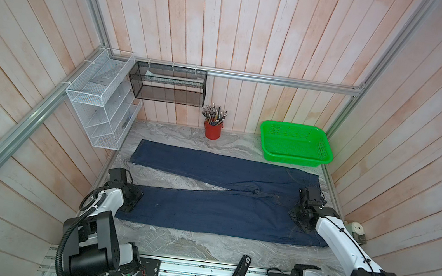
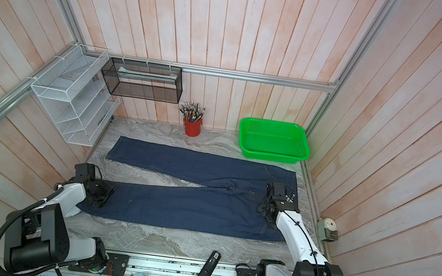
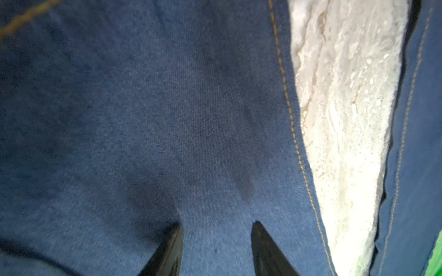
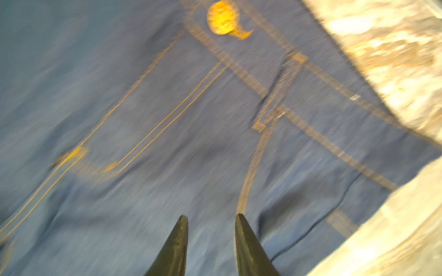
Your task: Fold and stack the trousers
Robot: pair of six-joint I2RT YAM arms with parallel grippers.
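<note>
Lying flat, the trousers (image 1: pixel 218 211) spread in a V on the marble surface (image 1: pixel 184 243), waist on the right arm's side. Left hand (image 3: pixel 216 229) is down at the near leg's hem end, half-open, nothing pinched. Right hand (image 4: pixel 210 219) hangs over the waist by the brass button (image 4: pixel 222 18), narrower gap, empty too.

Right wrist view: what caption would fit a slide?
Right gripper, jaws apart, over the jeans at the waist, near the brass button.

Robotics laboratory test cell. An aluminium-profile frame (image 1: pixel 280 80) and plank-pattern wall panels (image 1: pixel 259 26) enclose a marble-pattern tabletop (image 1: pixel 170 240). Beyond the left gripper (image 3: pixel 217 223) hangs a white wire rack (image 1: pixel 98 104); beyond the right gripper (image 4: pixel 211 215) sits a green basket (image 1: pixel 293 159).
</note>
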